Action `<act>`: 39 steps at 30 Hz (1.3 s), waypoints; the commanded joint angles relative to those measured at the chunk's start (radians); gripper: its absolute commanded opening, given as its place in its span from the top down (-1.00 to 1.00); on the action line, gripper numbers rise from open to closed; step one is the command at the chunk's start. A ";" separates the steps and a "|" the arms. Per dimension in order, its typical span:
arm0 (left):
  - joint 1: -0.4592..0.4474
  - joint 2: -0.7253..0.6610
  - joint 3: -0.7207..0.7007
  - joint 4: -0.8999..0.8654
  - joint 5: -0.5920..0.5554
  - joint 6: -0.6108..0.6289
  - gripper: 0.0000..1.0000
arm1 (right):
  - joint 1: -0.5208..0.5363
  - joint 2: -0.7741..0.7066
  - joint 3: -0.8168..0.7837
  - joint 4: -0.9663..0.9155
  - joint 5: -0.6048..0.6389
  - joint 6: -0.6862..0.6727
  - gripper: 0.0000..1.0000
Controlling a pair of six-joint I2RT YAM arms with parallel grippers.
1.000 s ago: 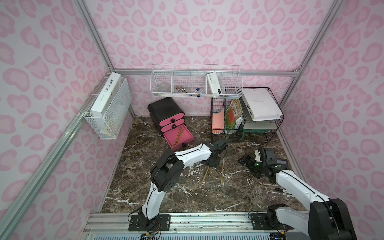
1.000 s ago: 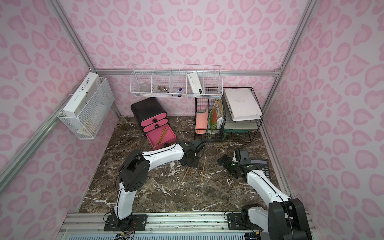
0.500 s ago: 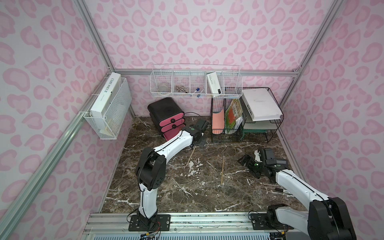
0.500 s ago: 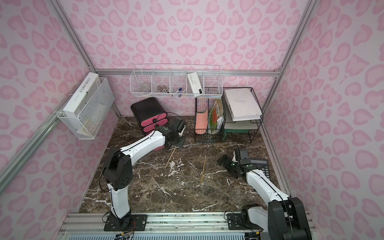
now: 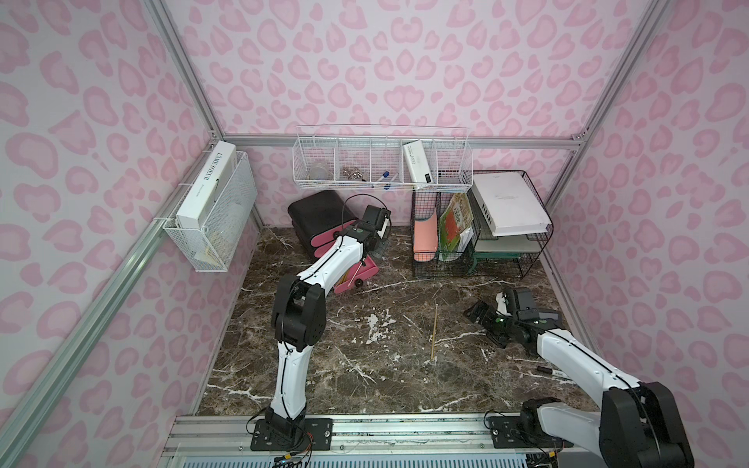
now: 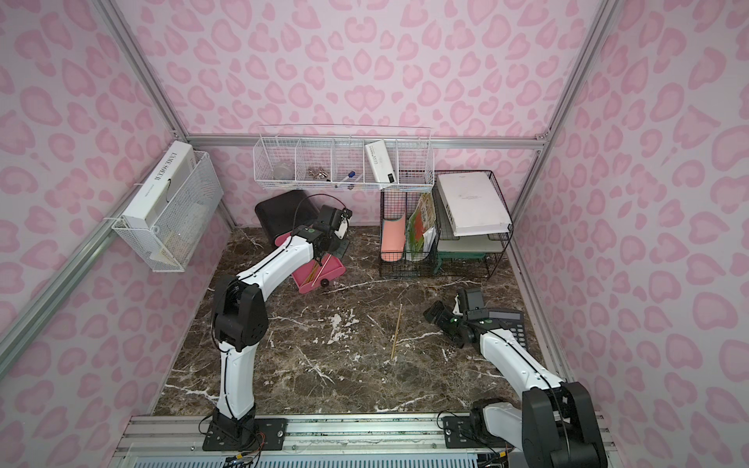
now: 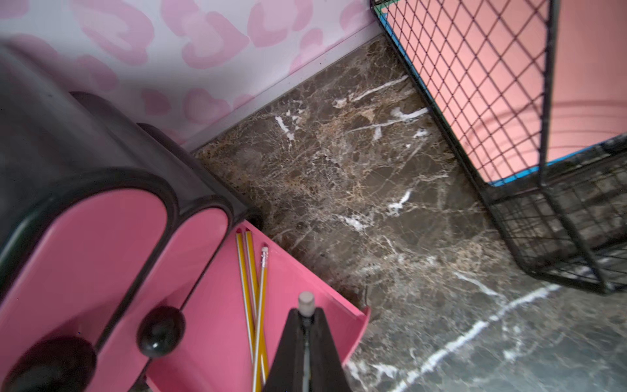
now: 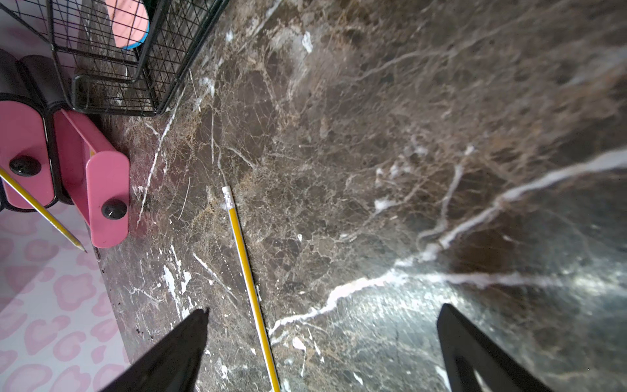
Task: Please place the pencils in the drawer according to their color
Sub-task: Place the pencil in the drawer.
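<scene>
The drawer cabinet (image 5: pixel 316 210) stands at the back, black with pink fronts, and its bottom drawer (image 6: pixel 320 275) is pulled out. Three yellow pencils (image 7: pixel 252 298) lie inside that drawer (image 7: pixel 217 322). My left gripper (image 7: pixel 306 314) hovers over it, shut on another yellow pencil whose eraser (image 7: pixel 306 302) pokes out past the jaws. That held pencil (image 8: pixel 44 210) slants down in front of the drawer. One more yellow pencil (image 5: pixel 434 332) lies on the marble floor (image 8: pixel 247 271). My right gripper (image 8: pixel 325 308) is open just right of it (image 5: pixel 484 324), holding nothing.
A black wire-mesh file rack (image 5: pixel 466 243) with a pink folder stands right of the drawer cabinet. White wire baskets hang on the back wall (image 5: pixel 381 166) and left wall (image 5: pixel 215 210). A calculator (image 6: pixel 510 324) and a marker (image 5: pixel 551 370) lie by my right arm.
My left gripper has carried a yellow pencil from the middle of the floor back to above the open drawer. The right arm has not moved.
</scene>
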 commanded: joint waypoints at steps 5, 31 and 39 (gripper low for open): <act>0.058 0.058 0.059 0.064 0.000 0.088 1.00 | 0.002 -0.004 0.012 -0.026 0.009 -0.002 -0.94; 0.106 0.090 0.040 0.035 -0.009 0.074 -0.26 | 0.001 0.000 0.028 -0.030 0.012 -0.001 -0.95; 0.105 0.014 0.058 0.027 0.053 0.018 -0.57 | 0.002 0.000 0.034 -0.030 0.013 -0.004 -0.94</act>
